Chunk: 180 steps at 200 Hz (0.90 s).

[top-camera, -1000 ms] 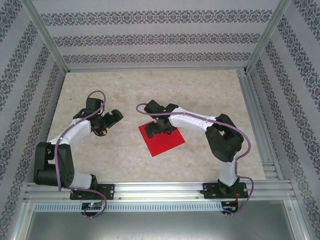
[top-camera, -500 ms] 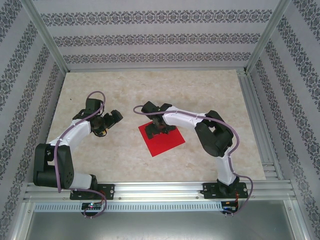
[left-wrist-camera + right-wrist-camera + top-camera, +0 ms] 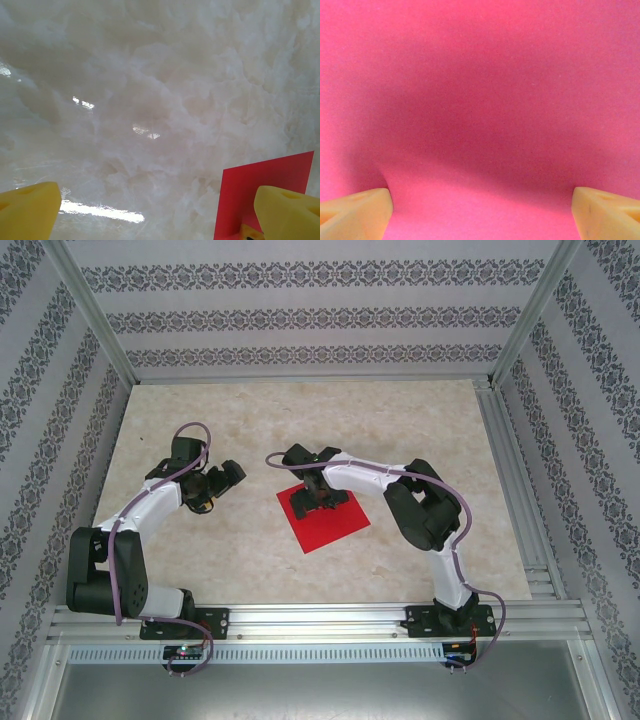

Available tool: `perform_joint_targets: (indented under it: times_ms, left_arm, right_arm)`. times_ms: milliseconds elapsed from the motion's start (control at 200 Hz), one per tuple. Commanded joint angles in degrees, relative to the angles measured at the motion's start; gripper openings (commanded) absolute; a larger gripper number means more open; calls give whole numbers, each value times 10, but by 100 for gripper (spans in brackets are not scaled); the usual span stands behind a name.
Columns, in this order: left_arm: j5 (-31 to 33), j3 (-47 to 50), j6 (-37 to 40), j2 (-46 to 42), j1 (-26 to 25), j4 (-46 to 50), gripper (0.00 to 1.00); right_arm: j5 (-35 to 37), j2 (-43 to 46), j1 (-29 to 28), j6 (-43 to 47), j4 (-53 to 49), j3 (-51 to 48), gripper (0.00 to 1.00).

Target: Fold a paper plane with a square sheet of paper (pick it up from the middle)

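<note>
Found the square sheet of paper (image 3: 325, 522) flat and unfolded near the middle of the table (image 3: 250, 420), turned cornerwise. Saw the right hand (image 3: 318, 497) on its far-left part, fingers (image 3: 355, 212) spread wide, tips against the red surface. Saw the left hand (image 3: 224, 480) likewise open, left of the sheet, above bare table.

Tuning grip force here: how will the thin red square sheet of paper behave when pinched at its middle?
Probably floppy: the thin red square sheet of paper appears dimpled beside the open right gripper's fingertip. Likely very light, lying flat. It may slide, since the pale table looks glossy.
</note>
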<state>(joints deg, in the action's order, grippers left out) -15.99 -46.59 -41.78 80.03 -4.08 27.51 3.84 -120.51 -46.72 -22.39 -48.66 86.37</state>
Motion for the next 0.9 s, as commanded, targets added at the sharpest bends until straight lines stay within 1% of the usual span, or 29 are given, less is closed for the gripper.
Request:
perform_joint_targets:
  times_ms: [0, 360, 535, 699, 774, 894]
  left_arm:
    - [2, 2, 7, -8, 7, 8, 100]
    - [-2, 1, 5, -5, 7, 6, 100]
    - [-5, 1, 4, -5, 7, 6, 100]
    - [-6, 1, 3, -5, 7, 6, 100]
    - [-8, 0, 2, -5, 7, 4, 100]
    - [-16, 2, 1, -5, 7, 0, 100]
  right_arm:
    - [7, -53, 8, 8, -15, -32, 92]
    - [3, -49, 15, 0, -2, -58, 88]
    - [14, -47, 15, -1, -3, -56, 84]
    - [9, -26, 15, -2, 3, -56, 82]
    - [-3, -10, 15, -4, 12, -54, 77]
    - [-50, 32, 15, -15, 52, -57, 63]
